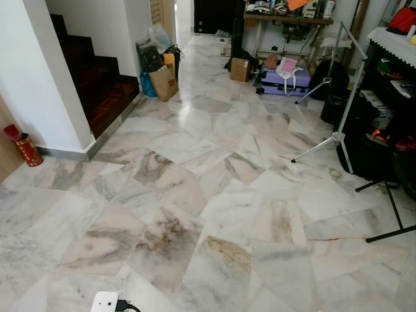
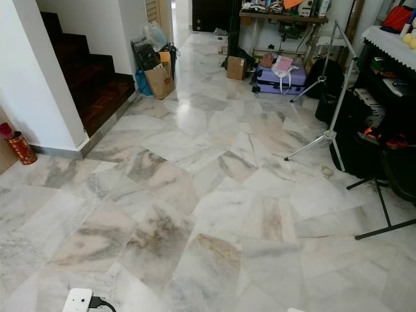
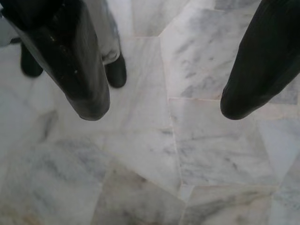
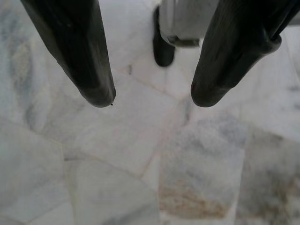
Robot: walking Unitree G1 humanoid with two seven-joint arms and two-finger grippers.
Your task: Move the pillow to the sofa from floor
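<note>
While both arms hang idle over the marble floor [image 1: 214, 195] | stairs [image 1: 97, 84] far left, suitcase [image 1: 286, 81] at the far end, tripod [image 1: 338, 133] right, red tin [image 1: 27, 148] by the wall | left gripper [image 3: 164, 105]: fingers apart, empty | right gripper [image 4: 152, 96]: fingers apart, empty | pillow location: cannot tell

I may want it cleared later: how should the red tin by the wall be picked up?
Probably grip the red tin across its upright round body, coming in level from the open floor side, since the wall stands close behind it.
</note>
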